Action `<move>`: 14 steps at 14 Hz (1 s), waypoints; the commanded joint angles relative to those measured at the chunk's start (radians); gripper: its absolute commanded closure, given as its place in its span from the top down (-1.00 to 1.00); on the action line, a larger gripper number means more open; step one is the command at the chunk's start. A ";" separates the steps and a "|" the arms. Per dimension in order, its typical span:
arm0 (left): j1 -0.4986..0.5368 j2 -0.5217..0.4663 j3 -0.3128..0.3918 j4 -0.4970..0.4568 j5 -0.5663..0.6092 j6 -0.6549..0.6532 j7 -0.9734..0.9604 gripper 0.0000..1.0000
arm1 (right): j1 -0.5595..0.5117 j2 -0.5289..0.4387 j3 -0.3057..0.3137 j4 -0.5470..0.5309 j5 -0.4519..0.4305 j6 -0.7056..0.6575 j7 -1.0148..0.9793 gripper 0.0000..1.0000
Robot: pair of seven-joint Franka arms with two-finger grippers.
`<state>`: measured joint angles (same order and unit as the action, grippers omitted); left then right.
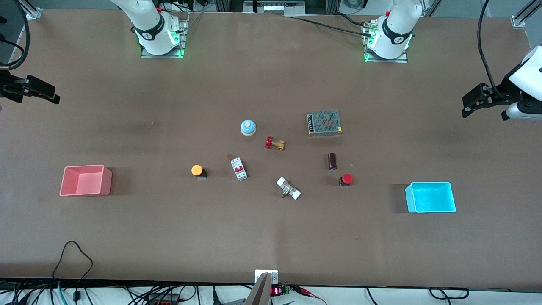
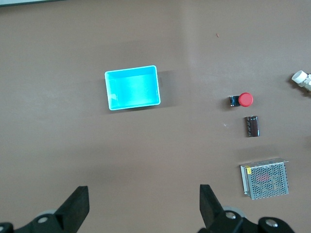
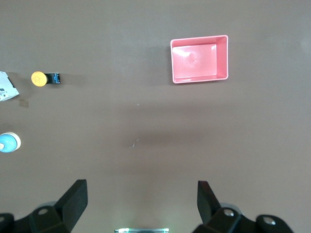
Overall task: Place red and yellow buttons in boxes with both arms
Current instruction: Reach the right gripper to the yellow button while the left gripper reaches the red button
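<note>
The red button (image 1: 347, 179) lies on the table between the middle and the cyan box (image 1: 430, 197); both also show in the left wrist view, button (image 2: 245, 100) and box (image 2: 132, 87). The orange-yellow button (image 1: 197, 170) lies toward the salmon-pink box (image 1: 86, 181); both also show in the right wrist view, button (image 3: 39, 78) and box (image 3: 199, 59). Both boxes are empty. My left gripper (image 1: 467, 111) (image 2: 143, 199) is open and empty, up over bare table at the left arm's end. My right gripper (image 1: 53, 97) (image 3: 141, 194) is open and empty, up over the right arm's end.
Around the middle lie a light-blue dome (image 1: 248, 127), a brass valve with a red handwheel (image 1: 275, 143), a white and red breaker (image 1: 239, 168), a white fitting (image 1: 288, 188), a dark cylinder (image 1: 332, 161) and a grey mesh-topped box (image 1: 324, 122).
</note>
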<state>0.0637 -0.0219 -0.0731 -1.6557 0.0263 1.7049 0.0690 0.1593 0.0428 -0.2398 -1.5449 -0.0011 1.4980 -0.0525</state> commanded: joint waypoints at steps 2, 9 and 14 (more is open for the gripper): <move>0.010 -0.027 -0.007 -0.018 -0.014 0.010 0.014 1.00 | 0.005 -0.034 -0.004 -0.032 -0.005 -0.013 -0.004 1.00; -0.002 0.031 -0.010 -0.013 -0.014 0.024 0.008 1.00 | 0.119 0.049 -0.003 -0.214 0.018 0.291 0.031 1.00; -0.010 0.138 -0.051 -0.013 -0.009 0.108 -0.064 1.00 | 0.275 0.257 -0.003 -0.189 0.055 0.516 0.149 1.00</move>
<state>0.0583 0.0743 -0.0961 -1.6724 0.0260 1.7739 0.0479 0.3969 0.2511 -0.2310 -1.7673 0.0323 1.9716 0.0562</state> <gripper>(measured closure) 0.000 0.000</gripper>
